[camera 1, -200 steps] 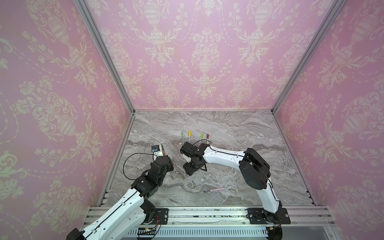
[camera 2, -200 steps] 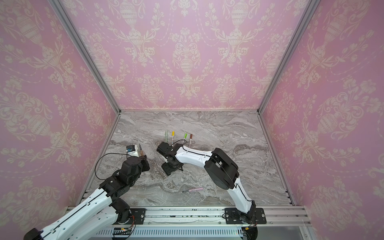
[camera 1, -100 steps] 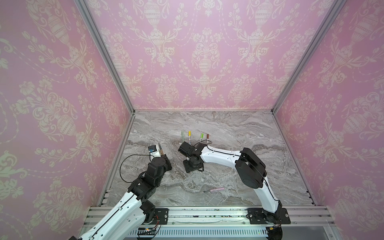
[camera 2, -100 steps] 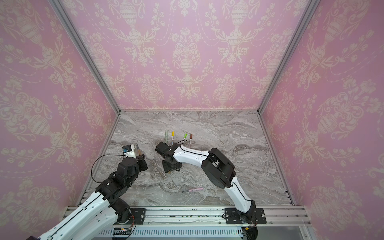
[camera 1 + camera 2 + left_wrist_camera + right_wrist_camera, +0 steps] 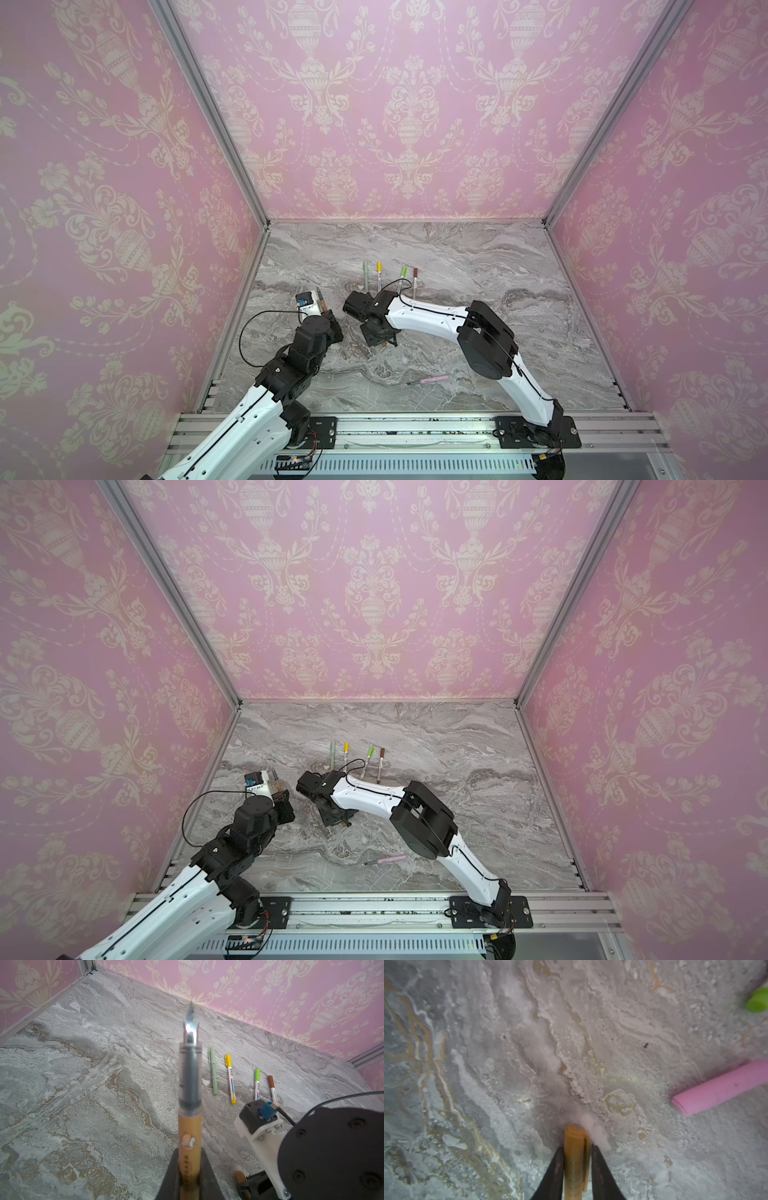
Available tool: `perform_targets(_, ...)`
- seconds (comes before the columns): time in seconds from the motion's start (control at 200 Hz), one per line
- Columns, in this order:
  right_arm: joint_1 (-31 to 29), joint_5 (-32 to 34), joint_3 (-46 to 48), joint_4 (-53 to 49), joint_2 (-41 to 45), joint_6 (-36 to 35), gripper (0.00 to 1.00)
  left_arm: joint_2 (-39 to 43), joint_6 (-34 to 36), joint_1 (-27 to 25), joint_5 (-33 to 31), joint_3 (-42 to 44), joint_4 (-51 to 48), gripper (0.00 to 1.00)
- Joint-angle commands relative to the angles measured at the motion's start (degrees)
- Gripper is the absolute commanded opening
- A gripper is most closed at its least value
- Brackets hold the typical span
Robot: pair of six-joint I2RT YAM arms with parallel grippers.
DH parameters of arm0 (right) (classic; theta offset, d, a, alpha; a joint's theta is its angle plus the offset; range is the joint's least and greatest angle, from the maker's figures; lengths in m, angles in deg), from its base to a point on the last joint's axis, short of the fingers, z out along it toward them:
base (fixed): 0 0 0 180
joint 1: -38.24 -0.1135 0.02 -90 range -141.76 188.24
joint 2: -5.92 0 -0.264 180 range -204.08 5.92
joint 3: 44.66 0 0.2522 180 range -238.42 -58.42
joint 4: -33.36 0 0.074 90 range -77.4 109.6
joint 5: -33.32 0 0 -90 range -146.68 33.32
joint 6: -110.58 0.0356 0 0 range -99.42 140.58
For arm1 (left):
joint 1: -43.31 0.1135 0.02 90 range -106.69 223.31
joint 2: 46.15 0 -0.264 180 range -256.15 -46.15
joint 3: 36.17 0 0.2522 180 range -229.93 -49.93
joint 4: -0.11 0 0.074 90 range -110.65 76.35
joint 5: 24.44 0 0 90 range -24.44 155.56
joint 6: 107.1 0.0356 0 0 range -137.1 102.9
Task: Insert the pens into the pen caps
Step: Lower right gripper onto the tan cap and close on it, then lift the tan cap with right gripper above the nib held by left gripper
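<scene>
My left gripper (image 5: pixel 190 1160) is shut on a tan-barrelled pen (image 5: pixel 190 1126), whose bare dark tip points away from the wrist; both top views show that pen (image 5: pixel 321 300) at the left gripper (image 5: pixel 279 796). My right gripper (image 5: pixel 576 1152) points down at the marble floor, its fingers (image 5: pixel 556 1167) closed on either side of a tan pen cap (image 5: pixel 576 1147). Both top views show the right gripper (image 5: pixel 382 338) low at mid-table. A pink pen cap (image 5: pixel 720 1087) lies loose nearby. An uncapped pink pen (image 5: pixel 428 379) lies toward the front.
Four capped pens lie in a row at mid-back: sage green (image 5: pixel 366 276), yellow-capped (image 5: pixel 379 274), lime-capped (image 5: pixel 401 278) and brown-capped (image 5: pixel 414 280). A lime green end (image 5: pixel 758 1000) shows at the edge of the right wrist view. Pink patterned walls enclose the marble floor (image 5: pixel 478 266).
The right gripper's fingers have closed from wide apart onto the tan cap. The left arm with its tan pen has drifted slightly to the left.
</scene>
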Motion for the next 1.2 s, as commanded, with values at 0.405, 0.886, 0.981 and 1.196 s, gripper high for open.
perform_targets(0.405,0.97,2.43,5.19,1.34,2.21,2.27,0.06,-0.86,-1.39,0.69,1.77,0.26,0.62,0.0)
perform_targets(0.886,17.65,-12.87,31.03,33.61,37.37,13.04,0.0,-13.36,2.67,0.04,32.31,-0.7,19.55,0.0)
perform_targets(0.981,20.57,-16.29,33.79,38.71,40.2,16.02,0.0,-16.64,2.9,-1.24,36.73,-1.77,22.59,0.0)
perform_targets(1.196,21.92,-22.79,34.57,45.69,39.19,19.62,0.0,-20.65,4.09,-4.2,40.71,-3.53,25.21,0.0)
